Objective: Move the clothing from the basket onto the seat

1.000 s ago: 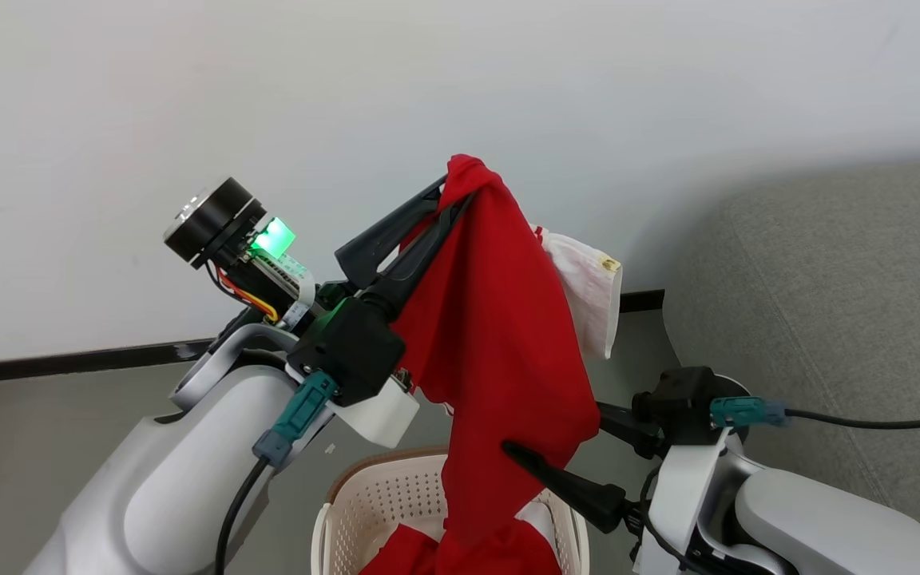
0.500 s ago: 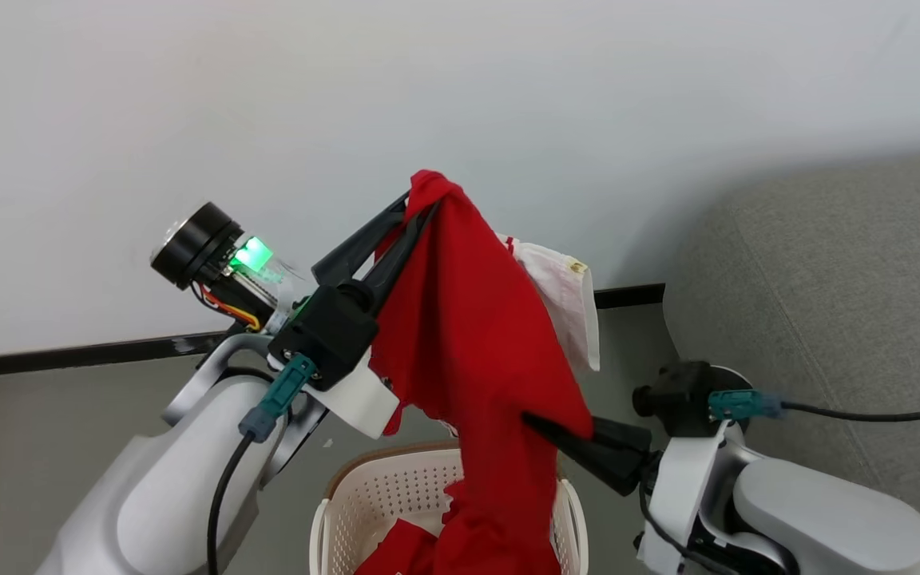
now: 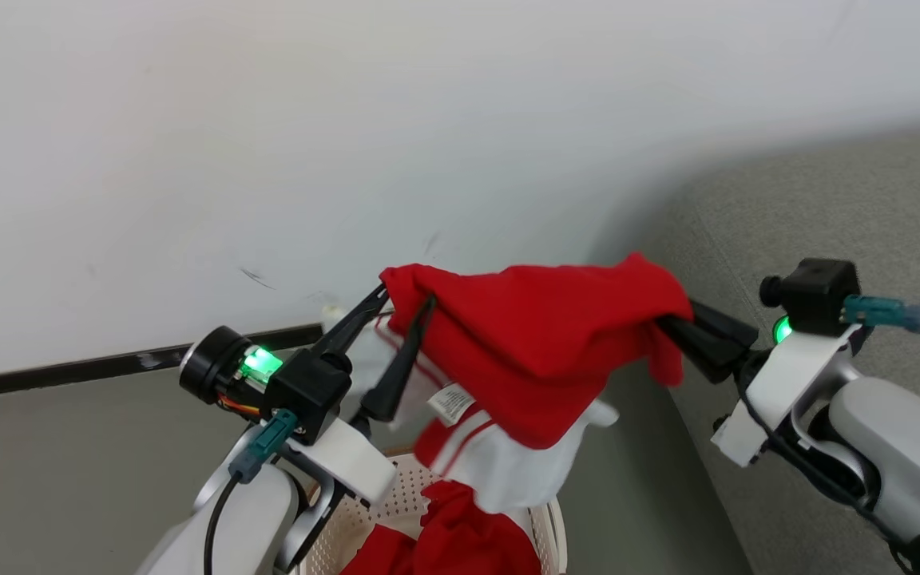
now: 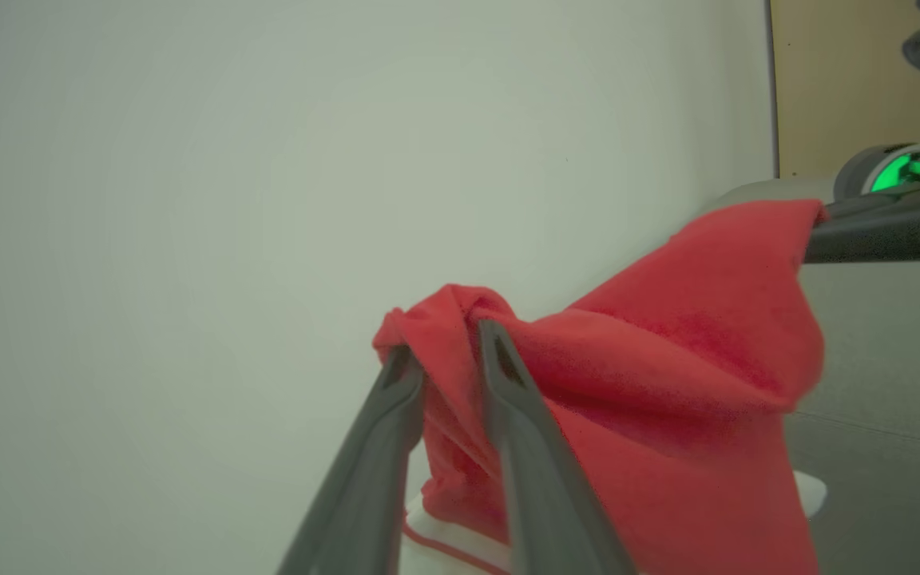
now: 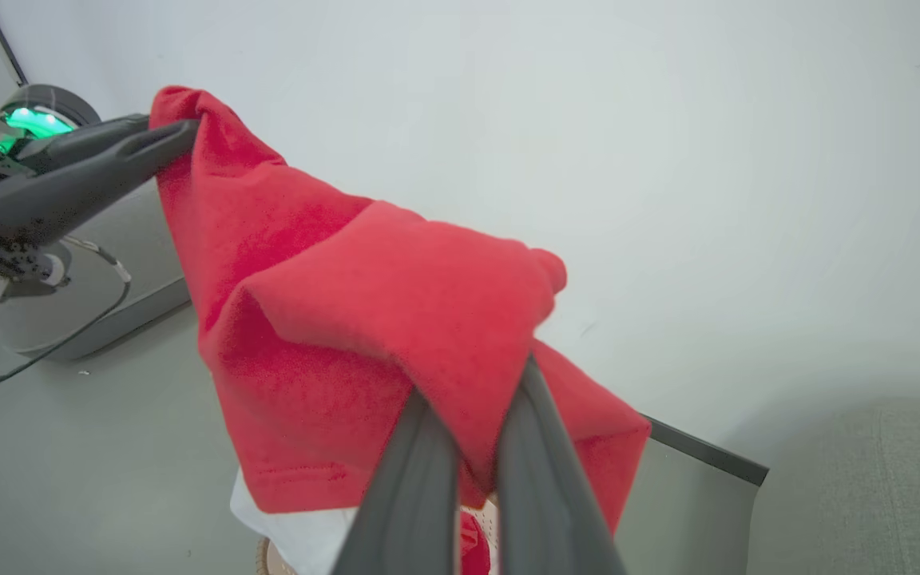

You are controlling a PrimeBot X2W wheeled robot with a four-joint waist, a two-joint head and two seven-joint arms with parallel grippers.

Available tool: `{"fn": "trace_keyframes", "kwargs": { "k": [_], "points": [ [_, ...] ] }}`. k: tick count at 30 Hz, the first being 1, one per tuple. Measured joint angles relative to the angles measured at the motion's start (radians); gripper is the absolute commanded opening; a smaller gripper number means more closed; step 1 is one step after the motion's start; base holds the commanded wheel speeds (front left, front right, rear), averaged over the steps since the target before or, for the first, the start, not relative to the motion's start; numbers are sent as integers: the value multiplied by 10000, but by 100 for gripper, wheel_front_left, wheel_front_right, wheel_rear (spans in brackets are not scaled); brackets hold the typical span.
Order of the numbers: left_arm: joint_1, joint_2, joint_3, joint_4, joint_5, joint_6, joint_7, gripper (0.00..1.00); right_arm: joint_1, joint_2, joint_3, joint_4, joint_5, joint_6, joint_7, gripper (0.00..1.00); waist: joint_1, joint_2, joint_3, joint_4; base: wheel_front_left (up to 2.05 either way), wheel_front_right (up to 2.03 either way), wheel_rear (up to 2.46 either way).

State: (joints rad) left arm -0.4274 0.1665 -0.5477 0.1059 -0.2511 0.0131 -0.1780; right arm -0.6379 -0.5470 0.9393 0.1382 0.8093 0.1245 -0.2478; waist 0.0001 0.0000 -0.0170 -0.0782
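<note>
Quick count first: two grippers, one basket, one sofa, and one red garment up in the air. There's more red cloth down in the basket, but I can't tell how many pieces are in it.

The red garment (image 3: 540, 335) is strung out in mid-air between the two grippers, above the basket (image 3: 404, 503) and not on the sofa (image 3: 851, 208). Looking from over the robot's head, the left gripper (image 3: 407, 295) has the 9 o'clock end and the right gripper (image 3: 668, 325) has the 3 o'clock end. The right one is clamped tight on a fold of the cloth. The left one has its fingers a bit apart, with red cloth wadded between and over the tips. Honestly can't tell if it's pinching or the cloth just hangs there.

Room-wise, there's a plain wall (image 3: 348, 120) at 12 with a dark baseboard (image 3: 109, 369). Bare floor (image 3: 69, 447) is open out at 9, and a strip of floor runs between the basket and the sofa. The sofa's rounded corner sits at 3, near the right gripper, and the basket is at 6.

Looks: bright red and saggy in the middle. A white panel (image 3: 508, 471) with thin red stripes hangs at 6, and a small white label (image 3: 450, 402) is showing. The white bit dangles right over the red pile (image 3: 460, 535) in the basket. Can't tell if they touch.
</note>
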Motion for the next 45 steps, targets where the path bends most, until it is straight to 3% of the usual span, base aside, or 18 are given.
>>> {"fn": "trace_keyframes", "kwargs": {
  "k": [9, 28, 45],
  "points": [
    [555, -128, -94, 159, -535, -267, -198, 100, 268, 125, -1799, -82, -79, 0, 0, 0, -1, 0, -8, -355, 0, 0, 0],
    [1499, -132, -623, 399, -755, -859, -533, 100, 2518, -98, -4922, -322, -813, 0, 0, 0, 0, 0, -162, -1156, 0, 0, 0],
    [1578, -520, -1340, 410, -915, -1174, -658, 100, 4164, -234, -6648, -978, -1601, 0, 0, 0, -1, 0, -267, -2164, 0, 0, 0]
  ]
}}
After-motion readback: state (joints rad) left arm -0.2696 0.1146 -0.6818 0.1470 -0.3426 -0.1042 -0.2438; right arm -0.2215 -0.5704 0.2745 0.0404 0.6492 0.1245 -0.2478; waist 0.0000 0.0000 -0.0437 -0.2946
